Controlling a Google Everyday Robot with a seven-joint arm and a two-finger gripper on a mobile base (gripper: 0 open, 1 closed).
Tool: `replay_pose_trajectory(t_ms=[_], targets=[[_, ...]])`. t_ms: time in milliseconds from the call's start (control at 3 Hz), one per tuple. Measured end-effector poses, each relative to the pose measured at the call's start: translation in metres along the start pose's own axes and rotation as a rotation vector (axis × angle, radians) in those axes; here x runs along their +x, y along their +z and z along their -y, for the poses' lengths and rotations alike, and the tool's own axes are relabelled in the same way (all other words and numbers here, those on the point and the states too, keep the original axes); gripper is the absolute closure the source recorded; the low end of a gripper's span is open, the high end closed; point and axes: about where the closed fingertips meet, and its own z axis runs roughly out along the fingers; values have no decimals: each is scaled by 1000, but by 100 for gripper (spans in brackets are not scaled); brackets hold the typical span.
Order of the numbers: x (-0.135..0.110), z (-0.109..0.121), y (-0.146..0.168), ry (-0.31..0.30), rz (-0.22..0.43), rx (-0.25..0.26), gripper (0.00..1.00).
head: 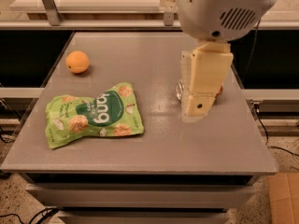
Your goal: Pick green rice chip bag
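A grey table (140, 50) is seen across most of the view. The robot's white arm housing (219, 8) is held over its right half, with the cream gripper (197, 110) hung below it, close above the tabletop; whether it is released or clenched cannot be told. The green rice chip bag (93, 115) is laid flat at the front left, well apart from the gripper. What appears to be a red can (218, 91) is largely hidden behind the gripper. An orange (77, 61) is set near the back left edge.

Warm soft light — tool (196, 107) over table (140, 167) right.
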Motion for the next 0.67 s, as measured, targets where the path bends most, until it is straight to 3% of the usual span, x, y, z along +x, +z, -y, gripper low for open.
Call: replay_pose_trajectory(t_ms=[333,667], targets=[[-1,-1,-1,2,7,0,0],[-31,12,10,-59,90,-14,0]])
